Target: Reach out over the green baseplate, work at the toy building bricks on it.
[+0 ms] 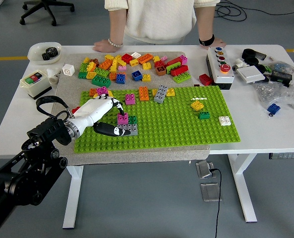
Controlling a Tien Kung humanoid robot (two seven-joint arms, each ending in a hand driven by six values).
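Observation:
The green baseplate (177,119) lies on a grey mat in the middle of the table. Near its left end a pink brick (122,118) stands beside a dark green one on a grey brick (128,130). My left hand (116,119) reaches in from the lower left over the plate's left edge. It is open: its fingers (118,106) stretch to the pink brick's top left and the black thumb (107,130) lies flat against the grey brick's left end. Pink, orange, grey and yellow bricks (159,93) stand along the plate's far edge.
A heap of loose bricks (137,63) lies behind the plate. Yellow (197,105), green (204,115) and white (225,120) bricks sit on its right part. A button box (220,64) and clutter are at the right, a switch box (35,82) at the left. A person's hands (106,45) rest on the far edge.

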